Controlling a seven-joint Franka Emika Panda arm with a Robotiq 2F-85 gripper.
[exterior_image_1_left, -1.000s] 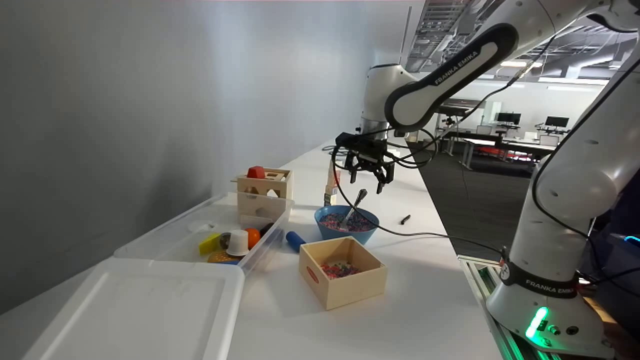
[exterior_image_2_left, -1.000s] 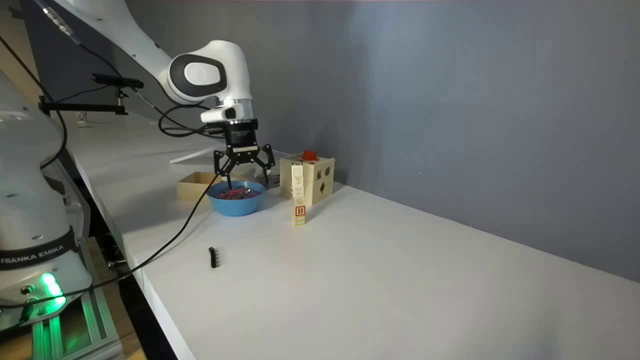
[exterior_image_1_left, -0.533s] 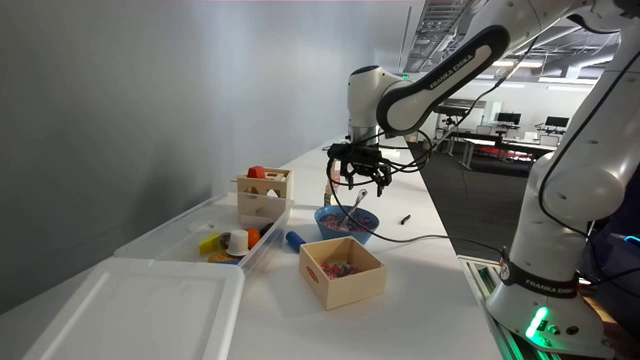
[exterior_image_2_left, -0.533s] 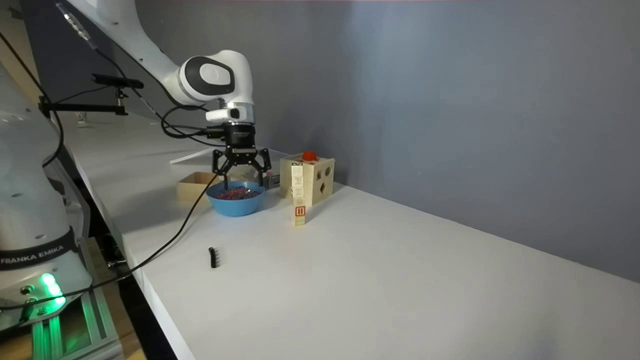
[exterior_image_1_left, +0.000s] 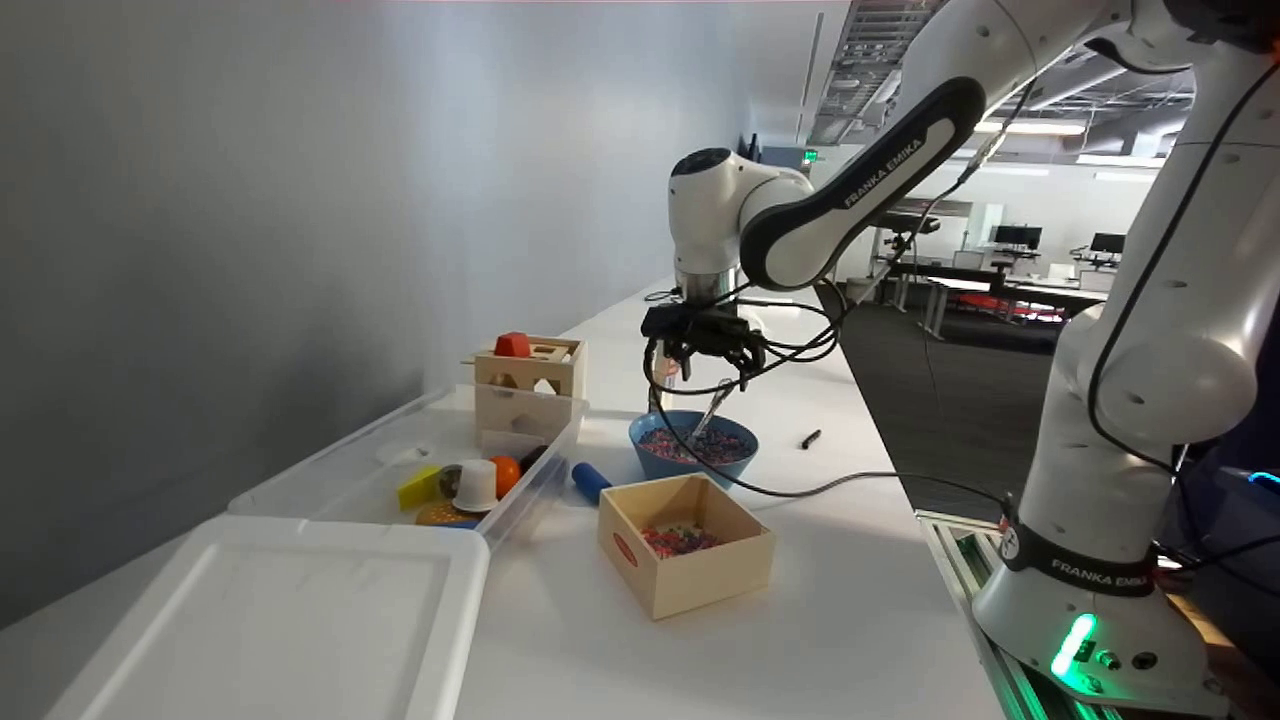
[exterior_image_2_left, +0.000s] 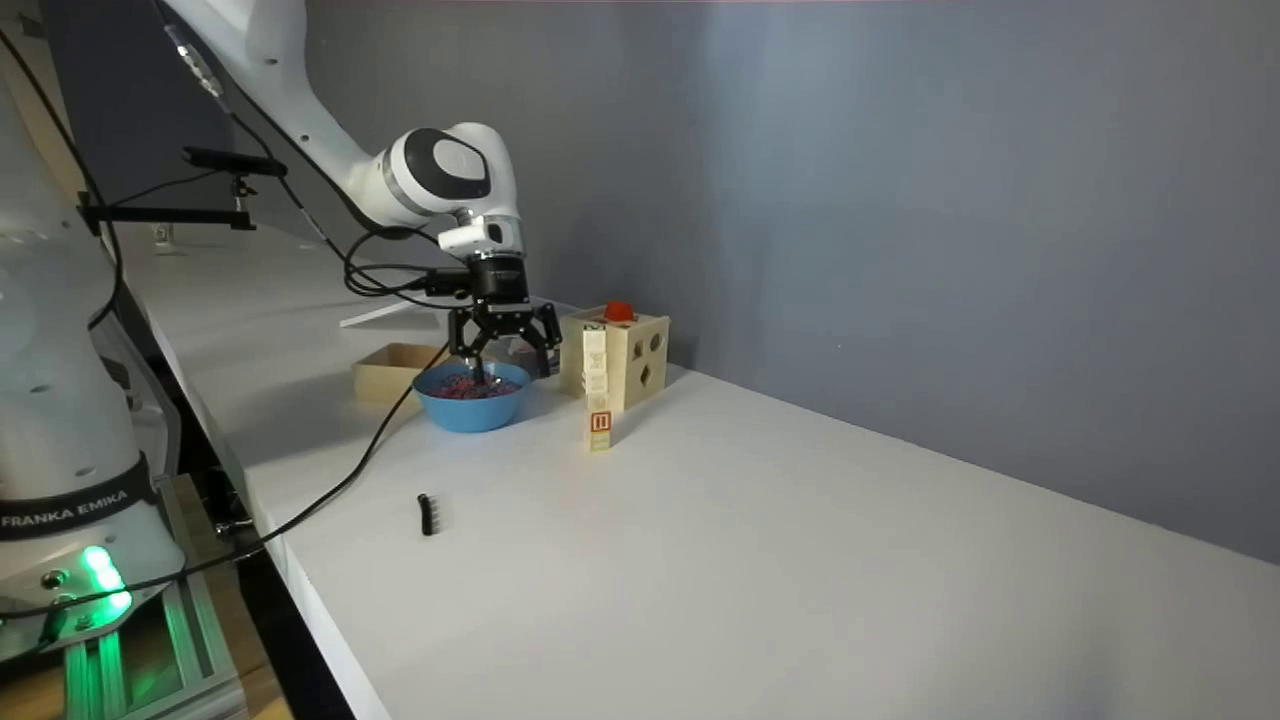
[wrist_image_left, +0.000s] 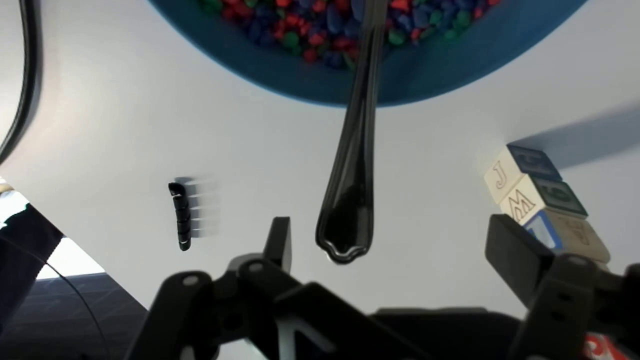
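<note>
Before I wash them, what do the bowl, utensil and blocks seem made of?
Bowl: probably plastic, satin, from its even blue without sharp glare; ceramic isn't ruled out.
Utensil: likely metal, polished, from its mirror-like highlights.
Blocks: apparently wood, matt, from pale tan faces; no grain is clear.

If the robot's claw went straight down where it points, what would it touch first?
Probably the utensil handle leaning out of the blue bowl: in the wrist view its end shows between the open jaws of the gripper, though depth is unclear.

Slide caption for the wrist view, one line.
Open black gripper near a shiny metal utensil slanting from a round blue bowl of small multicoloured pieces.
</note>
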